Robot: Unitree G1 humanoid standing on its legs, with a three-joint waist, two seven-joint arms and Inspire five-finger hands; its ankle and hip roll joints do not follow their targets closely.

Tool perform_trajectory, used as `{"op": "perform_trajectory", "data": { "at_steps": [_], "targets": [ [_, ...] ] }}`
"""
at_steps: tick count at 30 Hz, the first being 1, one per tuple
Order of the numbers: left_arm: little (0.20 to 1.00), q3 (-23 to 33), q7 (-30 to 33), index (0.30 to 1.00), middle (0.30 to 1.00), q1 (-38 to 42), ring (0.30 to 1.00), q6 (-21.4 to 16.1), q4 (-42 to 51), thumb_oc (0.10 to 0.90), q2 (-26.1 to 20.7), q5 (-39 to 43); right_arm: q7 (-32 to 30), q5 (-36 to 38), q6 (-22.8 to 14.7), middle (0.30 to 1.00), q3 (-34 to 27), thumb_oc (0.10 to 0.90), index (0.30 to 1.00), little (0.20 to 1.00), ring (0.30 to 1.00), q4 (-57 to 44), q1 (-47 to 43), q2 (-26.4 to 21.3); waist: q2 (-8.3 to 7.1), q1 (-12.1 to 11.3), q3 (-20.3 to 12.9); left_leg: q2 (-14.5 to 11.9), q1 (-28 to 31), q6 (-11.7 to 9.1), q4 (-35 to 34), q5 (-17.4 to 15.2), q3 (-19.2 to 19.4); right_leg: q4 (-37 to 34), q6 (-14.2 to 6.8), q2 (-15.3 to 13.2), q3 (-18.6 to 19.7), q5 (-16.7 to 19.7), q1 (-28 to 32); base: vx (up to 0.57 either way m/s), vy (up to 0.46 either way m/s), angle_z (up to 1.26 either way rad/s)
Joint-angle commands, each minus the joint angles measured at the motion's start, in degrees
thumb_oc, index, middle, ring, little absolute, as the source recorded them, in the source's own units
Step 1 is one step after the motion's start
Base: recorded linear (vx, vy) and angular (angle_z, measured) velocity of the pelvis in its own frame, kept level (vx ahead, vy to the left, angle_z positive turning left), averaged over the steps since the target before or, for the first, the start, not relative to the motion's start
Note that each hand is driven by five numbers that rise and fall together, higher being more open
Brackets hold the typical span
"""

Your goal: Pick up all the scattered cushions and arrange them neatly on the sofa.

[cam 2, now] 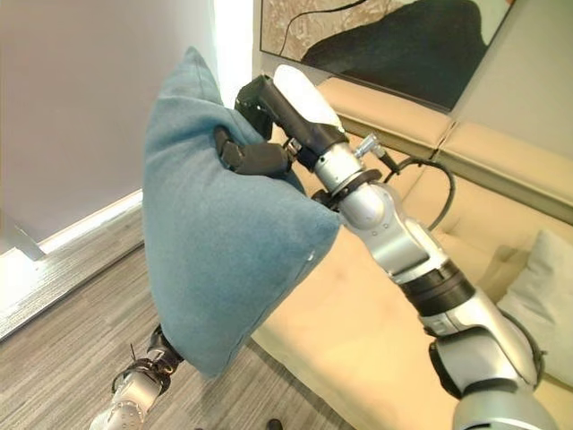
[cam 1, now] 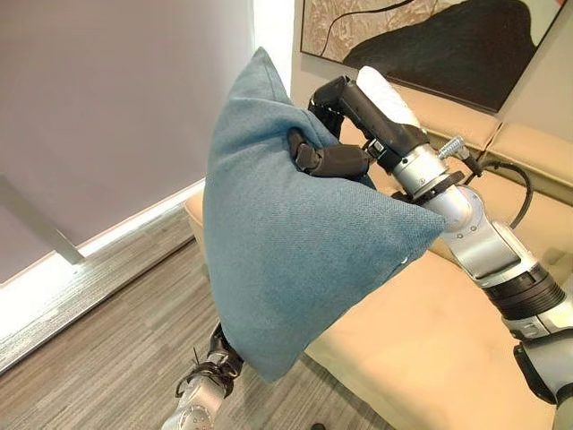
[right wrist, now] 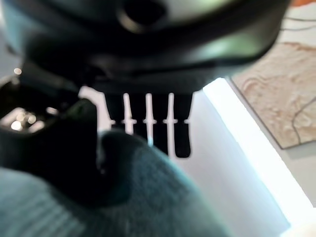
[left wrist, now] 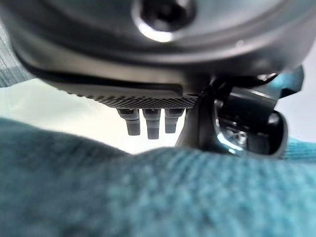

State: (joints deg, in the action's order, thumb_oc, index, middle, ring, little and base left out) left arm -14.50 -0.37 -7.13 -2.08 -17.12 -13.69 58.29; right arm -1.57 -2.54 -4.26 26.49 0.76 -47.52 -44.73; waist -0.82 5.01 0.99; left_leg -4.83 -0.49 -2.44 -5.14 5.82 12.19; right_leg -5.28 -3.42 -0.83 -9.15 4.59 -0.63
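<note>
Cushion, teal, held in the air over the near-left edge of the beige sofa, one corner up. Right hand at its upper part: thumb and fingers pinching the fabric. Left hand under the lower corner; its fingers are spread open. Pale cushion lies on the sofa, far right.

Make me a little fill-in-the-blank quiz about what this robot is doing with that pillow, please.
1. The right hand pinches the upper part of a ____ cushion.
2. The cushion is held up in the ____, above the wooden floor.
3. Behind the arm stands a ____-coloured sofa.
4. On the wall above the sofa hangs a ____.

Missing words: blue; air; beige; picture
</note>
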Motion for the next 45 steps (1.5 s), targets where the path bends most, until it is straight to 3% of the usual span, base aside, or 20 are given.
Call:
{"op": "perform_trajectory", "data": {
  "at_steps": [1, 13, 21, 27, 37, 38, 39, 40, 45],
  "targets": [
    [0.9, 2.1, -5.7, 0.9, 0.9, 5.1, 0.9, -5.2, 10.0, 0.8, -1.9, -0.9, -5.7, -1.1, -2.4, 0.3, -6.7, 0.4, 0.3, 0.3, 0.3, 1.4, -4.1, 0.9, -4.15, -1.4, -3.5, 2.3, 0.6, -0.2, 0.1, -6.7, -0.9, 1.6, -3.3, -2.3, -2.0, -5.6, 0.2, 0.0, 0.0, 0.0],
    [0.9, 3.0, -5.0, 0.9, 0.9, 4.8, 0.9, -6.9, 17.0, 0.8, -2.0, 1.2, -6.5, -2.1, -2.6, 0.3, -8.1, 0.4, 0.3, 0.3, 0.3, 1.2, -2.3, 0.0, -4.27, -1.9, -3.3, 2.4, 0.7, -0.2, 0.1, -6.6, -1.4, 1.7, -3.3, -2.3, -2.4, -5.9, 0.3, 0.0, -0.002, 0.01],
    [0.9, 1.2, -5.1, 0.9, 0.9, 11.5, 0.9, -8.8, 20.8, 0.8, -2.1, 2.1, -5.6, -2.0, -3.3, 0.3, -7.5, 0.4, 0.3, 0.3, 0.3, 0.6, 0.1, 1.9, -4.22, -1.3, -3.2, 2.3, 0.9, -0.4, 0.1, -6.7, -1.6, 1.7, -3.4, -2.3, -2.5, -6.1, 0.4, 0.0, -0.007, 0.03],
    [0.9, -0.3, -6.3, 0.9, 0.9, 11.6, 0.9, -9.0, 24.9, 0.8, -2.4, 2.0, -5.5, -2.0, -3.7, 0.3, -7.7, 0.4, 0.3, 0.3, 0.3, 1.6, 1.3, 1.9, -4.2, -1.4, -3.2, 2.3, 1.0, -0.3, 0.1, -6.8, -1.6, 1.7, -3.4, -2.3, -2.5, -6.1, 0.5, 0.0, 0.0, 0.0],
    [0.9, -3.7, -7.7, 0.9, 0.9, 13.0, 0.9, -9.7, 29.6, 0.8, -1.0, 2.4, -5.1, -1.2, -4.8, 0.3, -9.8, 0.4, 0.3, 0.3, 0.3, 3.1, 8.4, 6.1, -3.78, -1.3, -2.7, 2.4, 1.3, -0.3, 0.1, -6.9, -1.7, 1.7, -3.4, -2.3, -2.6, -6.3, 0.9, 0.0, 0.0, 0.0],
    [0.596, -4.1, -7.7, 0.596, 0.596, 13.1, 0.596, -9.6, 29.4, 0.598, -0.7, 2.5, -5.1, -1.1, -4.9, 0.3, -10.0, 0.4, 0.3, 0.3, 0.3, 3.0, 9.0, 6.7, -3.69, -1.2, -2.7, 2.4, 1.3, -0.2, 0.1, -7.0, -1.7, 1.7, -3.4, -2.4, -2.6, -6.3, 0.9, 0.0, 0.0, 0.0],
    [0.596, -4.2, -7.7, 0.596, 0.596, 13.1, 0.596, -9.6, 29.4, 0.598, -0.7, 2.5, -5.1, -1.1, -4.9, 0.3, -10.0, 0.4, 0.3, 0.3, 0.3, 2.9, 9.1, 6.7, -3.7, -1.3, -2.7, 2.4, 1.3, -0.2, 0.1, -7.0, -1.7, 1.7, -3.4, -2.4, -2.6, -6.3, 0.9, 0.0, 0.0, 0.0],
    [0.3, -5.2, -7.5, 0.3, 0.3, 13.9, 0.3, -9.7, 29.0, 0.4, -0.1, 2.3, -5.0, -1.4, -5.0, 0.3, -9.8, 0.4, 0.3, 0.3, 0.3, 2.4, 10.2, 8.0, -3.52, -1.1, -2.7, 2.4, 1.4, -0.2, 0.1, -7.0, -1.8, 1.7, -3.4, -2.3, -2.7, -6.3, 1.0, 0.0, 0.0, 0.0],
    [0.3, -6.4, -7.2, 0.3, 0.3, 14.4, 0.3, -9.5, 28.3, 0.4, 0.6, 1.9, -4.9, -1.8, -5.1, 0.3, -9.8, 0.4, 0.3, 0.3, 0.3, 1.7, 11.6, 9.2, -3.37, -0.9, -2.6, 2.4, 1.5, -0.2, 0.1, -7.0, -1.7, 1.8, -3.3, -2.4, -2.6, -6.4, 1.0, 0.0, 0.0, 0.0]
  ]
}}
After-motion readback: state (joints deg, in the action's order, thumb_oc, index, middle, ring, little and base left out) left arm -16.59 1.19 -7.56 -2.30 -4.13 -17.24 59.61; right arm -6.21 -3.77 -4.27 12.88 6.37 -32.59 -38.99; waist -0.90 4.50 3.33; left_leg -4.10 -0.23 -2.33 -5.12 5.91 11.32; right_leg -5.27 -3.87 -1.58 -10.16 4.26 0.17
